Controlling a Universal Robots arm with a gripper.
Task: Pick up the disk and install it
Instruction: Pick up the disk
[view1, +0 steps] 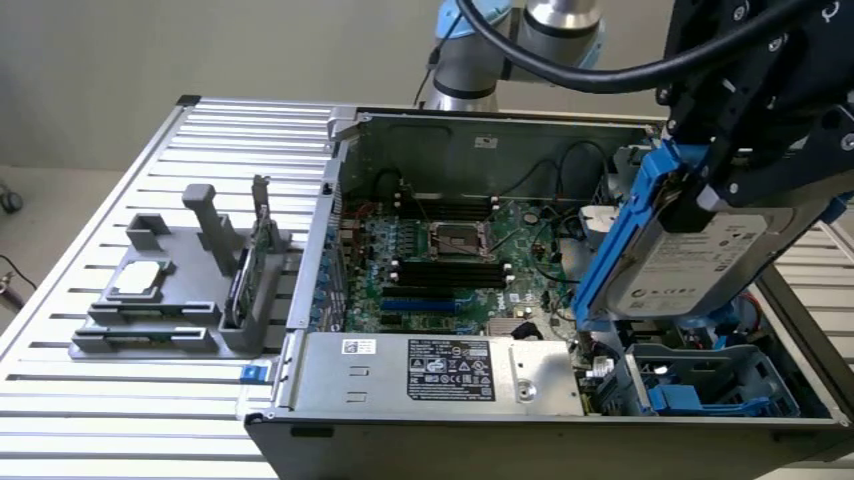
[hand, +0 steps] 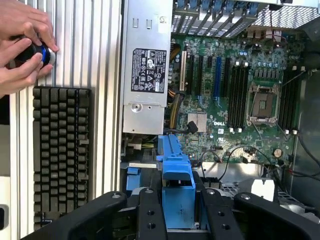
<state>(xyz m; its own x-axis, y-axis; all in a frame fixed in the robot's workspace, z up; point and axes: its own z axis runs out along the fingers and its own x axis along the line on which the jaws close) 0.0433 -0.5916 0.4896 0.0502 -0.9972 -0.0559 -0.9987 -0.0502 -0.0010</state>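
The disk (view1: 694, 265) is a silver-grey drive with a white label and blue carrier rails. It hangs tilted above the open computer case (view1: 441, 125), on the exterior view's right. My gripper (view1: 721, 195) is shut on its upper end. In the wrist view the disk's blue rail (hand: 176, 170) runs out from between my black fingers (hand: 150, 215), with the gripper (hand: 181, 212) clamped around it. Below the disk sits a blue drive bay (view1: 707, 385) in the case's near right corner.
The motherboard (view1: 447, 250) and a grey power supply (view1: 441, 370) lie inside the case. A grey fixture (view1: 174, 300) on the slatted table holds a small silver processor chip (view1: 140, 280). A person's hands (hand: 22, 45) grip a black and blue knob beside a keyboard (hand: 60, 150).
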